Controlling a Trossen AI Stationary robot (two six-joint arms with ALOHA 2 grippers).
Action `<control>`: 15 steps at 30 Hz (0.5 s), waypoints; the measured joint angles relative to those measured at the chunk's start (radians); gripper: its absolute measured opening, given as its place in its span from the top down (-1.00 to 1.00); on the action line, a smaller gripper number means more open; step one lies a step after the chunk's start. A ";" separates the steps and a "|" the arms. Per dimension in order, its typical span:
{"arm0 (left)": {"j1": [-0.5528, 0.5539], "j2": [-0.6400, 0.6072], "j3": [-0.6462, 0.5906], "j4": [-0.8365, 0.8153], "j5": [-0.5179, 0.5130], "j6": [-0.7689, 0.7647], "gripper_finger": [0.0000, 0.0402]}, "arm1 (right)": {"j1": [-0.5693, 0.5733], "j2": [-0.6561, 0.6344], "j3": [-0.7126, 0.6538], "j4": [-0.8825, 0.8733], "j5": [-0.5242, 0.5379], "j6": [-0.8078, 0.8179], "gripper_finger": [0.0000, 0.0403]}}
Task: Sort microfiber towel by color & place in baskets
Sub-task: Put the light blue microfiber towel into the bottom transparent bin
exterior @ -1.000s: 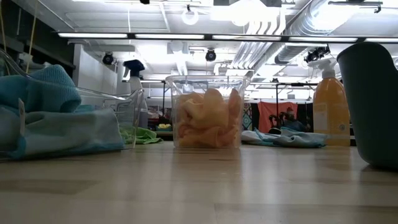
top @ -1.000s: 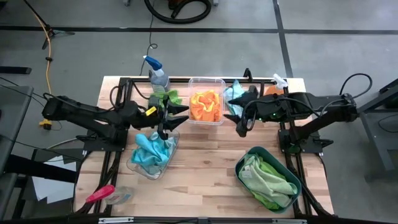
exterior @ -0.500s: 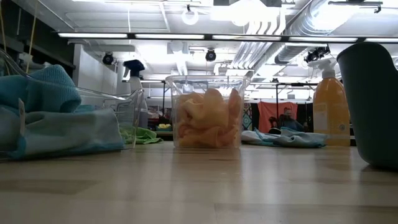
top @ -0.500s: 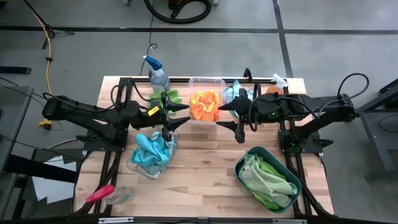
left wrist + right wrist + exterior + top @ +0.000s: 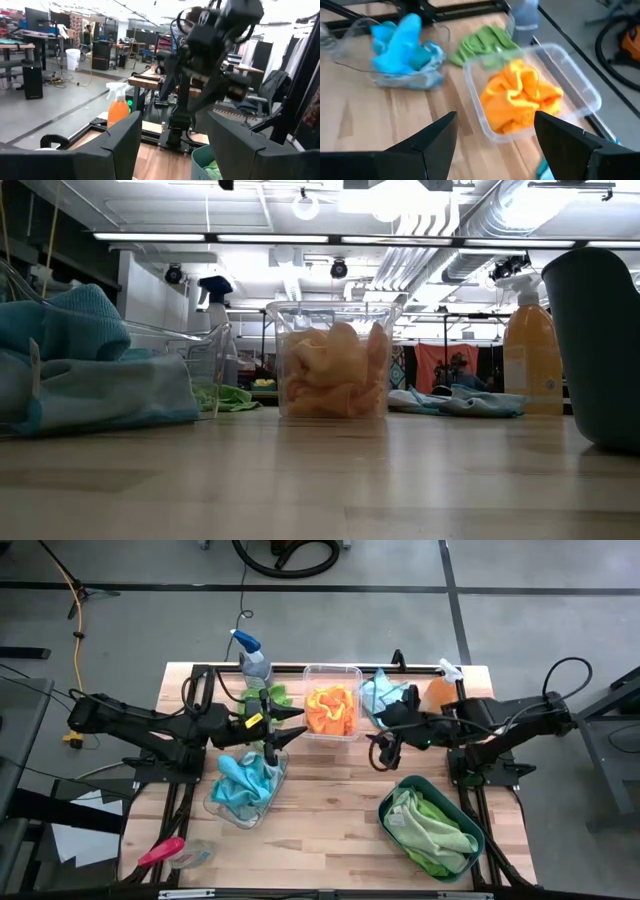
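Grey concrete floor surrounds the wooden table [image 5: 320, 810], which fills the middle of the high view. At its lower right sits the dark teal basin [image 5: 392, 814] holding lime green towels [image 5: 432, 825]. Left of centre, the clear shallow dish [image 5: 218, 808] carries light blue towels [image 5: 243, 780]. At upper centre stands the clear deep tub [image 5: 331, 673] with orange towels [image 5: 331, 708] inside. One more green towel [image 5: 279, 695] lies loose on the table just left of the tub, and a light blue towel [image 5: 378, 692] lies loose just right of it. The left gripper [image 5: 284, 727] hovers between the dish and the tub, fingers apart. The right gripper [image 5: 381, 741] hangs to the right of the tub, above bare wood, its fingers spread and empty. An orange spray bottle [image 5: 442, 688] stands at the upper right and a blue-topped spray bottle [image 5: 251, 655] at the upper left. No writing or label can be read anywhere
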 joint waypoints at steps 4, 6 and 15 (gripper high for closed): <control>0.000 0.000 0.000 0.000 -0.011 0.000 -0.04 | 0.000 -0.048 -0.142 0.035 0.025 0.102 -0.30; 0.000 0.000 0.000 0.001 -0.026 0.000 -0.04 | -0.001 -0.085 -0.223 0.032 0.047 0.192 -0.30; 0.000 0.000 0.000 -0.003 -0.153 -0.036 -0.04 | -0.072 -0.249 -0.525 0.028 0.021 0.628 -0.30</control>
